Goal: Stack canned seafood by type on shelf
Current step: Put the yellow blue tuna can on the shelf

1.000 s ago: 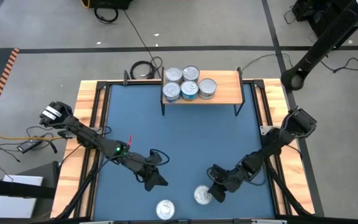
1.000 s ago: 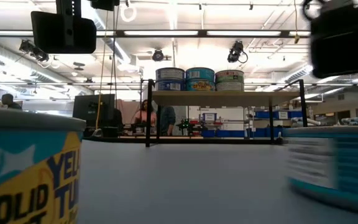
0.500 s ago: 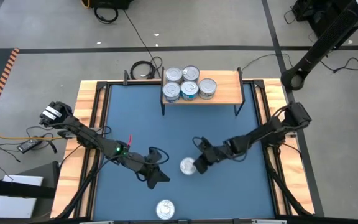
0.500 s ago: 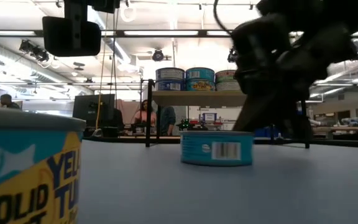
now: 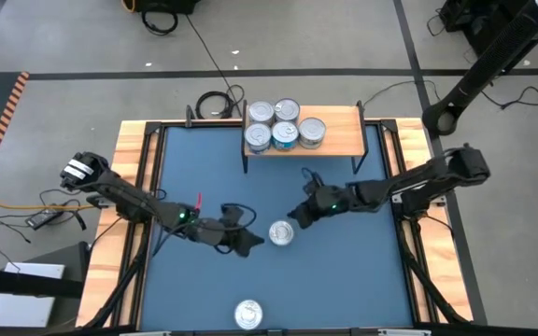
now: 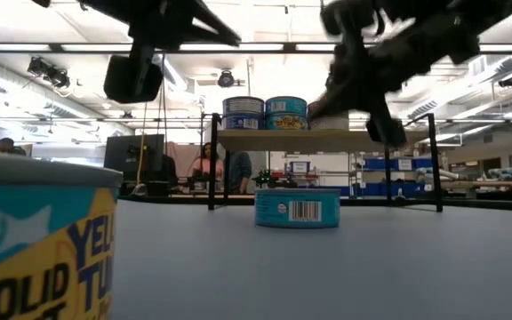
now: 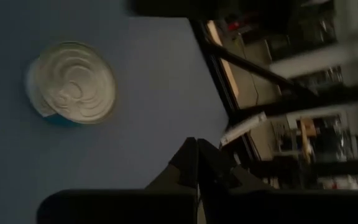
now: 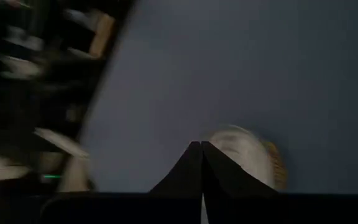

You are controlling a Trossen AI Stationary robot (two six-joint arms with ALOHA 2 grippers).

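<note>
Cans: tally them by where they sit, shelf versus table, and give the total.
Cans on the shelf: 5
Cans on the table: 2, one mid-table, one at the near edge
Total: 7

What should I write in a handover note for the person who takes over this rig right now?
Left gripper: shut, empty, just left of the teal-sided round tin with silver lid at mid-table.
Right gripper: shut, empty, just right of and behind that tin, not touching it.
Done: five round silver-lidded tins sit on the light-wood shelf with black legs, on its left half.
Left: the mid-table tin and the yellow-and-blue labelled tuna tin at the near edge of the blue table still need shelving.
</note>
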